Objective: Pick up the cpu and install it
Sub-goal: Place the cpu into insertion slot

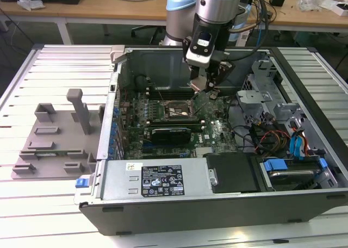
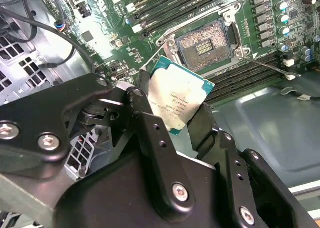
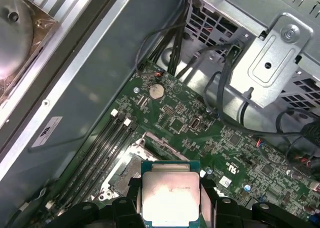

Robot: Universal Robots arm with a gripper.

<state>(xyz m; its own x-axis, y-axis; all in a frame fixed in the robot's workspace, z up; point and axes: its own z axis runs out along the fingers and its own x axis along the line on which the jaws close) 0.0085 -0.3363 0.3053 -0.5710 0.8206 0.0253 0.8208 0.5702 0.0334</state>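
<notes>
**CPU gripped, hanging near the open socket**

My tool (image 2: 174, 113) is closed on the cpu (image 2: 179, 100), pinching two opposite edges (that keeps the contacts untouched, I judge). I hold it above the motherboard (image 2: 115, 48), near the empty socket (image 2: 205, 40), not yet seated. Beyond, the open computer case (image 1: 163, 215) lies on the slatted white surface (image 1: 65, 57) beside a grey fixture (image 1: 54, 139). Wooden desks (image 1: 109, 8) stand behind.

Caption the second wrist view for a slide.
End effector grips the cpu, not yet seated in the open socket.
</notes>
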